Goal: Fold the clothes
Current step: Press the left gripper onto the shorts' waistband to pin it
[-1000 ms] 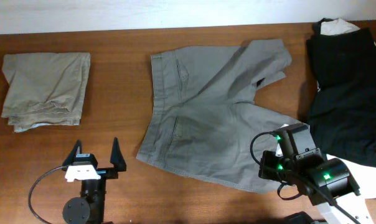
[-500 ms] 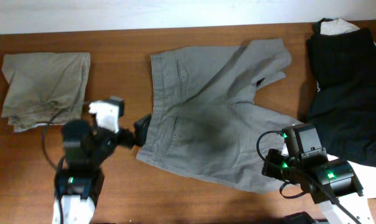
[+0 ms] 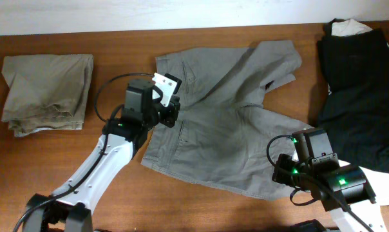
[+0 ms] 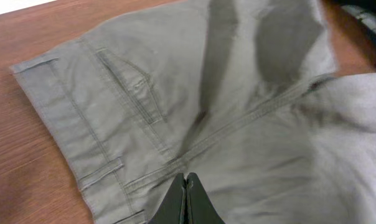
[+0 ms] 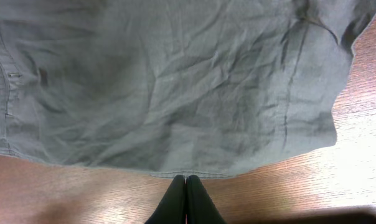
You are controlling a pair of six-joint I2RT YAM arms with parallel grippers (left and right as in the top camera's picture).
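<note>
Grey shorts [image 3: 227, 129] lie spread flat mid-table, waistband to the left and legs to the right. My left gripper [image 3: 171, 113] hangs over the waistband's middle. In the left wrist view the left gripper [image 4: 187, 178] is shut, tips pressed together in the air above the grey shorts [image 4: 250, 106] near the centre seam. No cloth shows pinched between them. My right gripper [image 5: 186, 178] is shut too, its tips at the hem of the grey shorts [image 5: 175, 81], over bare wood. Folded khaki shorts [image 3: 47, 93] rest at the far left.
A heap of black garments [image 3: 360, 96] with a white one [image 3: 349, 27] peeking out fills the right end of the table [image 3: 117, 45]. The right arm's wrist [image 3: 313, 158] stands beside the lower leg of the shorts. A cable loops off the left arm [image 3: 107, 161].
The left arm swung from the front left of the table up over the shorts' waistband, and its jaws went from wide open to shut. The right arm barely moved.
</note>
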